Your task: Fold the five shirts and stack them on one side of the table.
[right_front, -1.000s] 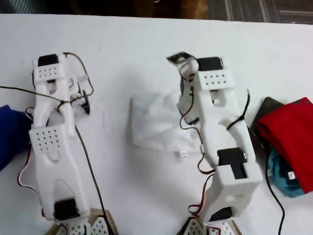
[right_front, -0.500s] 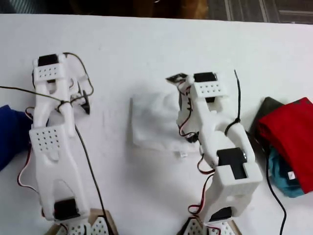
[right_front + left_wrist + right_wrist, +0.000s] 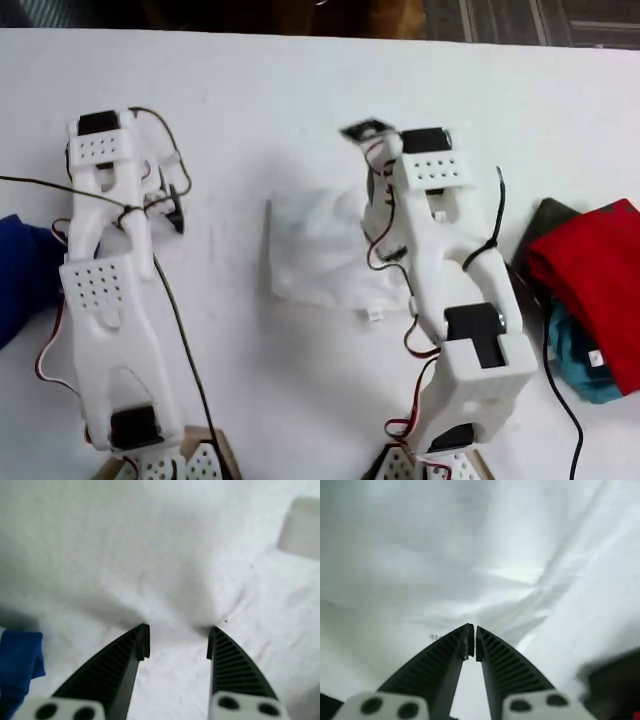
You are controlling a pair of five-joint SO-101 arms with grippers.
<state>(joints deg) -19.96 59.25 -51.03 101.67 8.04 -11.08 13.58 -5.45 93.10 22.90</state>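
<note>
A white shirt lies folded on the white table, in the middle. My right gripper is shut, its tips pointing down at the wrinkled white shirt; I cannot tell whether cloth is pinched. From above, the right gripper is over the shirt's right edge. My left gripper is open over bare table, and from above the left gripper is left of the shirt. A blue shirt lies at the left edge, the same blue shirt beside the left fingers.
At the right edge a red shirt lies on top of a teal shirt and a dark shirt. Cables trail along both arms. The far half of the table is bare.
The right arm's wrist drew back toward the front over the white shirt, then moved out again to nearly where it was. The left arm has kept still.
</note>
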